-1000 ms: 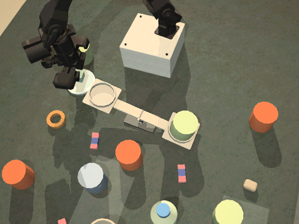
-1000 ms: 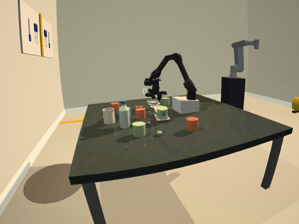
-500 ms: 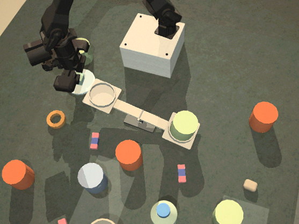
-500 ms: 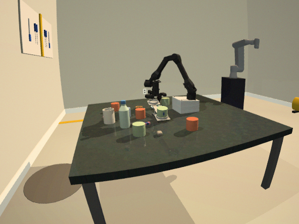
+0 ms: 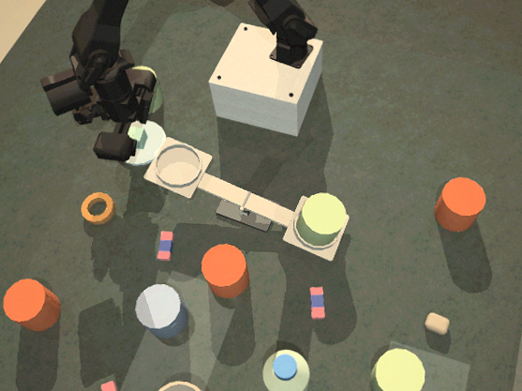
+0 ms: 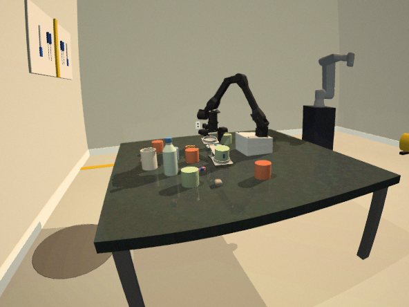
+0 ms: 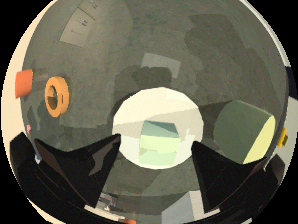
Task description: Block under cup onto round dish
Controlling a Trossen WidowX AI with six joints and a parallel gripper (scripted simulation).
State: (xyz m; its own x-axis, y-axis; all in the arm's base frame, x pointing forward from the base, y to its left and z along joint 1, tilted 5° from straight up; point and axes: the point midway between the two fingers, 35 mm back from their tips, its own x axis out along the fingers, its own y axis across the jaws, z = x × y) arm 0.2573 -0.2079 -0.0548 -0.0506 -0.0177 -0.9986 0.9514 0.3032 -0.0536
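Block [image 7: 161, 139]: small, pale green, square-edged, lying on the white round dish [image 5: 151, 144] at upper left of the top view, just beside the balance's vacant end pad [image 5: 178, 167]. Gripper [image 5: 129, 131] directly above the dish, jaws spread wide, gripping nothing, its fingers either side of the block. Counted on the table: three orange cylinders, three pink-and-blue blocks, one orange ring [image 5: 97, 208], one bottle [image 5: 285, 377]; one pale green cup [image 5: 321, 218] on the balance's lower-right pad, another [image 5: 153, 94] beside the dish.

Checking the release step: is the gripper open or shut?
Open. The gripper has its fingers spread either side of the block on the dish.
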